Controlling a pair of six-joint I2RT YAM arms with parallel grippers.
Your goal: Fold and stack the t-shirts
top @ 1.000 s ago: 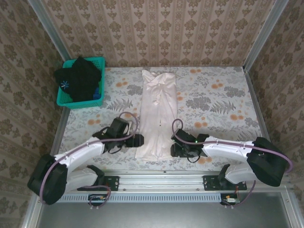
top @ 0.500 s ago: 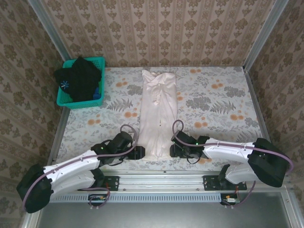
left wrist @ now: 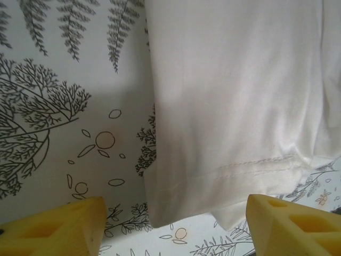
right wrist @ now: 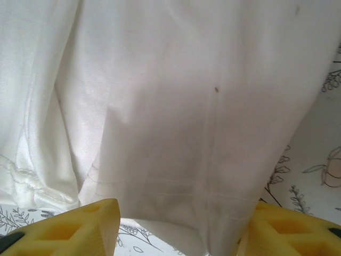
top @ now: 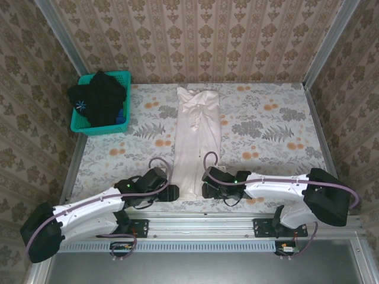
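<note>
Where the arms reach in at the near edge, the left gripper (top: 173, 193) sits just beside the left corner of the hem of the shirt (top: 198, 130) and the right gripper (top: 205, 190) just beside the right corner; both have their yellow fingers (left wrist: 58, 226) wide apart, with the hem between them and not pinched. The shirt lies in a long thin strip down the middle of the table (top: 266, 136), reaching to the far edge. At the far left corner, a basket (top: 77, 126) holds dark clothes (top: 98, 97).
</note>
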